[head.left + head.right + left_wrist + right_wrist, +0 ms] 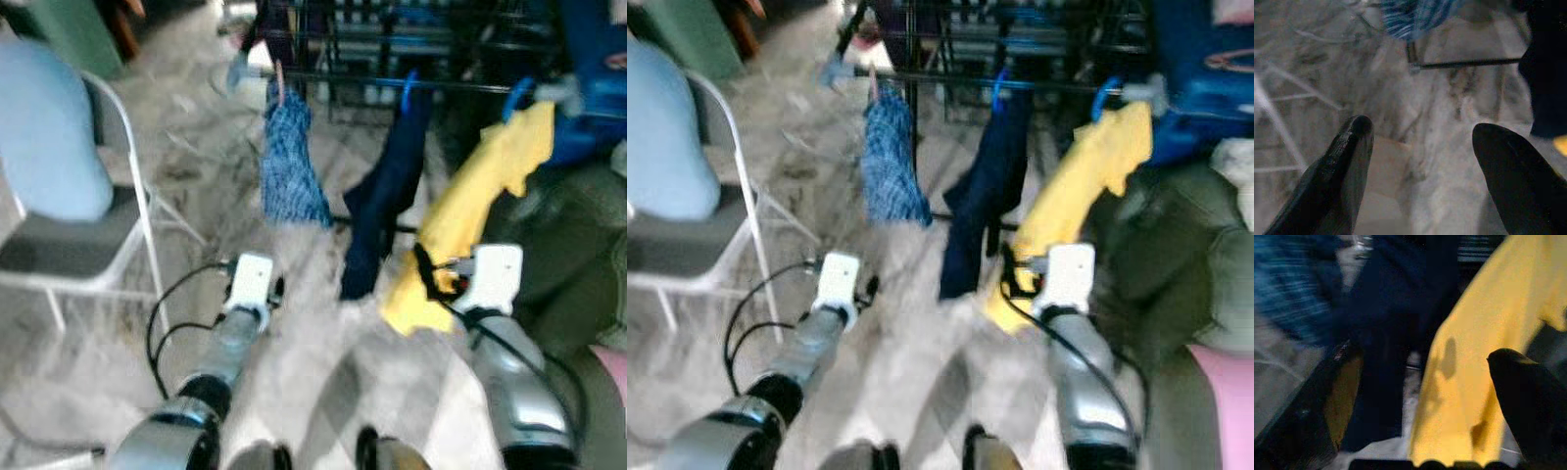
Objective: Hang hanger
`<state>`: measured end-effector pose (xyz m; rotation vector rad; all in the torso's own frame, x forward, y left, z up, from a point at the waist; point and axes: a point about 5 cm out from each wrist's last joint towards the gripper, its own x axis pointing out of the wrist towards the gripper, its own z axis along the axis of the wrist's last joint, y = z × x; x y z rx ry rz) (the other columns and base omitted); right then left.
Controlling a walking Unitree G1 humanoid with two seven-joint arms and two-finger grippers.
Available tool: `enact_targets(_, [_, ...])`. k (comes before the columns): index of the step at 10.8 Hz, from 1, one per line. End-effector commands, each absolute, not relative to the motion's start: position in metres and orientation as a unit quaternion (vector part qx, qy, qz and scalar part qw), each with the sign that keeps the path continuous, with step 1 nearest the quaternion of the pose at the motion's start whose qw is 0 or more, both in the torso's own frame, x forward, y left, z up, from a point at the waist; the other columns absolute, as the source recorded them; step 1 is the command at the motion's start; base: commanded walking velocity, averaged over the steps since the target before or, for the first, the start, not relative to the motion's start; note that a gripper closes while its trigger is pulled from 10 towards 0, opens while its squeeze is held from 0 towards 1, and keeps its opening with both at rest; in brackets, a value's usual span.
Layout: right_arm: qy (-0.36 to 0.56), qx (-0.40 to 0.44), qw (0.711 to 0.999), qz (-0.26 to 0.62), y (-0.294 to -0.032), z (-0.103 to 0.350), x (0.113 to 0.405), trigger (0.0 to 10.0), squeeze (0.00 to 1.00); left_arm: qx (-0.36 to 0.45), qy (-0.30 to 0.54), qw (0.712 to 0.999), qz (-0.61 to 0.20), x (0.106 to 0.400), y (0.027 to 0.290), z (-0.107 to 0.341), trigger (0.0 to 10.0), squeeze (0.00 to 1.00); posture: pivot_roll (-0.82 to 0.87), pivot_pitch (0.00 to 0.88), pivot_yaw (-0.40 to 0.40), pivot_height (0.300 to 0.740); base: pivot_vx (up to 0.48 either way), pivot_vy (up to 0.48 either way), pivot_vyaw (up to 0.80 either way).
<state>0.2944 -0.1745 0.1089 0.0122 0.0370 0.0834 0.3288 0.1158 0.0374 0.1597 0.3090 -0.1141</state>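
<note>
Clothes already up on the dark rail (392, 82): a blue knit piece (291, 162), a dark navy garment (384, 191) on a blue hook, and a yellow shirt (470, 211) on a blue hanger (517, 96) hooked over the rail. Looked nearly done, with the hanger up and the shirt hanging from it. Right hand (1415, 396) spread wide, close against the low edge of the yellow shirt, gripping nothing. Left hand (1418, 147) spread wide too, empty, held lower down and well apart from the clothes, over the floor. Likely left to do: pull the right hand back and check the hook sat safe on the rail. Hard to be sure of the hook, since blurry. Pale marbled floor (323, 333) below, streaked with grey. White folding chair (93, 235) with a light blue cushion on the left side. Dark green bulky thing (578, 255) on the right, perhaps a sofa. Dark shelves and blue stuff behind the rail, too blurred to name.
</note>
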Motion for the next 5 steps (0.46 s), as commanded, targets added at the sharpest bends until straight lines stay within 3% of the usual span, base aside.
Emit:
enact_targets(1, [0.025, 0.004, 0.999, 0.046, -0.1743, 0.1050, 0.2919, 10.0, 0.00, 0.082, 0.165, 0.981, -0.051, 0.3253, 0.1175, 0.0322, 10.0, 0.00, -0.20, 0.127, 0.088, 0.740, -0.371, 0.000, 0.00])
enact_targets(5, [0.025, 0.004, 0.999, 0.046, -0.1743, 0.1050, 0.2919, 10.0, 0.00, 0.082, 0.165, 0.981, -0.051, 0.3253, 0.1175, 0.0322, 10.0, 0.00, -0.20, 0.127, 0.088, 0.740, -0.371, 0.000, 0.00])
